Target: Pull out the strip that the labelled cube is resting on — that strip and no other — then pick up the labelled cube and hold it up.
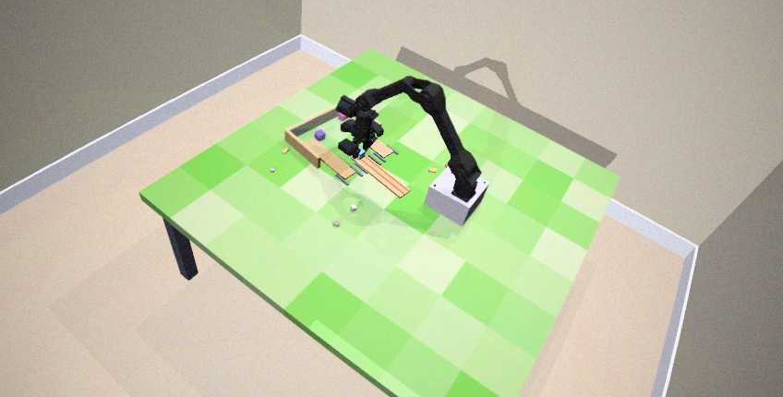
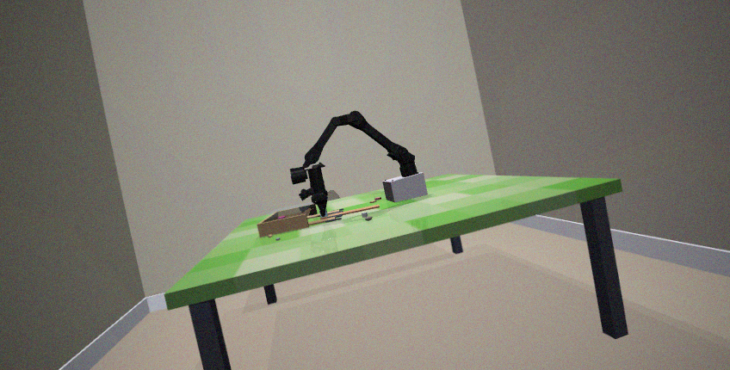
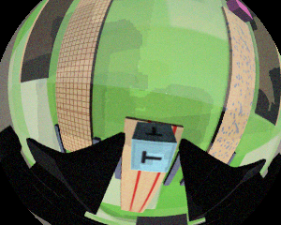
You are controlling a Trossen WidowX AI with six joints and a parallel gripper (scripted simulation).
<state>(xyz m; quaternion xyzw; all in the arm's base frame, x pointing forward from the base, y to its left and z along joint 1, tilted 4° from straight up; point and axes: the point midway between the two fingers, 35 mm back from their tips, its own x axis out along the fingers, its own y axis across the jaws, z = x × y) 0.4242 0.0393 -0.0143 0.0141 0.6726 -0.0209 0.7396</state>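
The light-blue cube (image 1: 360, 155) (image 3: 153, 156), marked with a black T, sits on the far end of the red-striped strip (image 1: 387, 177) (image 2: 358, 211) (image 3: 127, 189). The strip's other end reaches out toward the robot base. My gripper (image 1: 363, 151) (image 2: 323, 213) (image 3: 154, 141) points down, partly open, with its fingertips on either side of the cube. Gaps show between the cube and both fingertips in the wrist view, so nothing is gripped. The fingers partly hide the cube in the top and exterior views.
A grid-patterned strip (image 1: 336, 163) (image 3: 75, 84) and a speckled strip (image 1: 382, 149) (image 3: 240, 70) lie on either side. Dark rails (image 1: 343, 179) (image 3: 171, 171) flank the strips. A wooden-walled enclosure (image 1: 302, 149) (image 2: 284, 225) holds a purple cube (image 1: 319, 134) and a pink cube (image 1: 342, 116). Small bits lie around.
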